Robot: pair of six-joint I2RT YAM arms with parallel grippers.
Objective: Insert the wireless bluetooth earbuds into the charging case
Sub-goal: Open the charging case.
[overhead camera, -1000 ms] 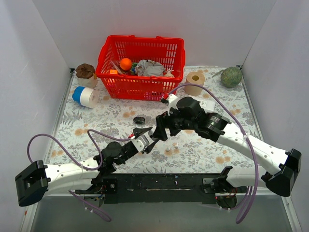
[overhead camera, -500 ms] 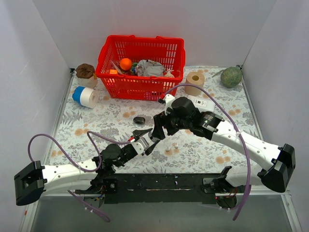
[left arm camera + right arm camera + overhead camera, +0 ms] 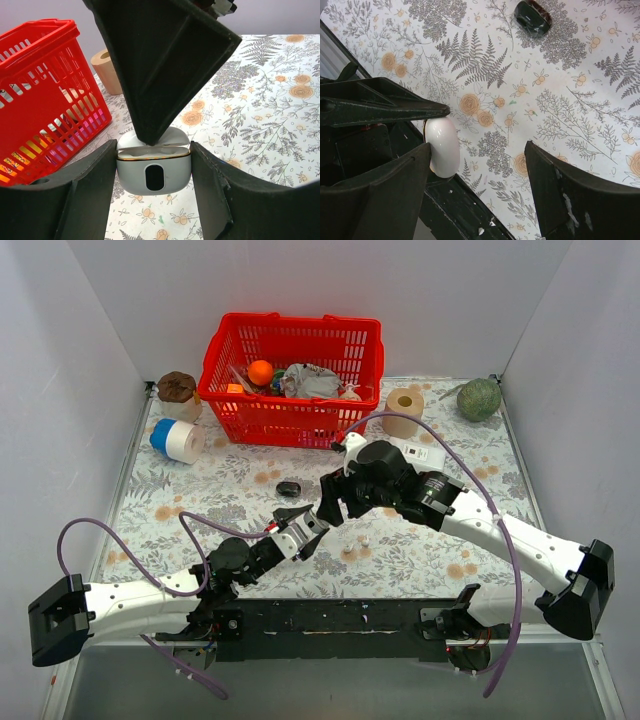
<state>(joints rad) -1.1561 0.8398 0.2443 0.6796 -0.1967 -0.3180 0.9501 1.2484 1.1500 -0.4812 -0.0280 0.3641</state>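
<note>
Left gripper [image 3: 154,161]: clamped on white charging case [image 3: 154,177].
Right gripper [image 3: 477,150]: jaws apart, empty, one finger at case top.
Progress: earbuds on the table, not seated in the case.

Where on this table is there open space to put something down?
The flowered cloth is bare at left, between the blue-and-white roll and the left arm, and at right, between the green ball and the right arm. The middle is crowded: the left gripper holds the white case beside the right gripper.
</note>
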